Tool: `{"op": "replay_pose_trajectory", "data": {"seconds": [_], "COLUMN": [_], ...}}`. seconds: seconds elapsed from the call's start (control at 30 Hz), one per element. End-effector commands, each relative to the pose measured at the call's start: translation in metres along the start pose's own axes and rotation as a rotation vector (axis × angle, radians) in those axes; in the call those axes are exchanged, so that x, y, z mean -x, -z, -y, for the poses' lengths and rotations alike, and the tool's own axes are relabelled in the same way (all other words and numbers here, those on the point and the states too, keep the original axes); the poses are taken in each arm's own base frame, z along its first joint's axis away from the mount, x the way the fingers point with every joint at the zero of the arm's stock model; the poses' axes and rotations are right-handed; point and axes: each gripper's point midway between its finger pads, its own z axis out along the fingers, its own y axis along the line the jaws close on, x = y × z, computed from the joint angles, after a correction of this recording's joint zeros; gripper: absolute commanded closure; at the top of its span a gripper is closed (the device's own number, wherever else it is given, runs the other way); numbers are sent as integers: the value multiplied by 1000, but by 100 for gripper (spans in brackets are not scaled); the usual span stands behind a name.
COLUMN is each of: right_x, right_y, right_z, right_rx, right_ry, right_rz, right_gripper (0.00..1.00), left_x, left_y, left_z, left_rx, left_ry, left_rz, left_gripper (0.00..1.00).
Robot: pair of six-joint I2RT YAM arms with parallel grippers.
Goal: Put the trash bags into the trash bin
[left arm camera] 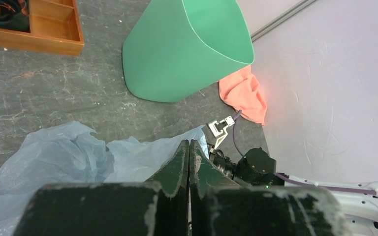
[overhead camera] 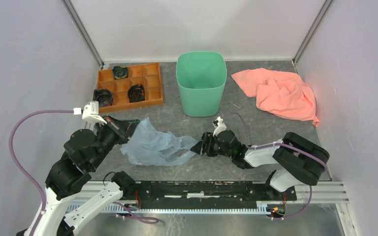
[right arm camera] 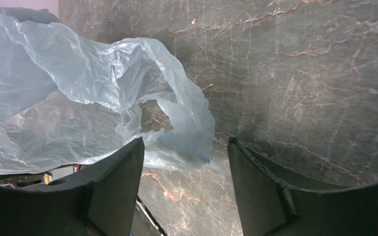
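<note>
The pale blue-grey trash bag (overhead camera: 155,146) lies crumpled on the dark table between my two grippers. It also shows in the left wrist view (left arm camera: 54,157) and the right wrist view (right arm camera: 78,98). My left gripper (overhead camera: 129,131) (left arm camera: 189,142) is shut at the bag's left edge, with nothing between its fingers. My right gripper (overhead camera: 197,147) (right arm camera: 184,142) is open and low over the table, with the bag's right edge just in front of its jaws. The mint-green trash bin (overhead camera: 201,93) (left arm camera: 177,54) stands upright behind the bag.
An orange compartment tray (overhead camera: 152,83) (left arm camera: 54,42) with dark round objects sits at the back left. A salmon-pink cloth (overhead camera: 280,91) (left arm camera: 243,93) lies at the back right. Pale walls enclose the table on three sides, and a metal rail (overhead camera: 216,189) runs along the near edge.
</note>
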Motion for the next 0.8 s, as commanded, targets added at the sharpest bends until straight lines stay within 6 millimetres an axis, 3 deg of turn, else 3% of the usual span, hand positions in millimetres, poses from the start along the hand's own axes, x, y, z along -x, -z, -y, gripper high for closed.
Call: {"op": "replay_pose_trajectory", "data": {"seconds": [0.0,0.07,0.1,0.13,0.23,0.4,0.53,0.67,0.73,0.77], "right_x": [19,35,43,54,73,94,111,118,120,120], "right_y": [-9,-8,-4,2,23,57,83,97,101,102], "right_z": [-20,-7,-3,-1,0,-6,-5,0,2,2], "right_rx": [74,17,-3,-13,-63,-129,-184,-218,-228,-224], "right_ry": [-66,6,68,146,401,694,768,790,793,793], "right_rz": [107,166,182,204,224,218,245,252,252,247], "right_gripper": [38,51,63,75,97,100,100,100,100,100], "left_x": [-3,-8,-11,-14,-29,-57,-74,-73,-70,-71], "left_y": [1,-1,-2,-3,-9,-23,-24,-14,-9,-9], "left_z": [0,-3,-5,-7,-14,-30,-38,-48,-52,-53], "left_rx": [-17,-4,7,18,50,109,146,216,257,272], "left_ry": [-9,1,5,12,26,63,73,53,31,18], "left_rz": [-6,-20,-31,-42,-92,-167,-230,-258,-268,-288], "left_gripper": [98,98,96,94,85,72,46,12,1,0]}}
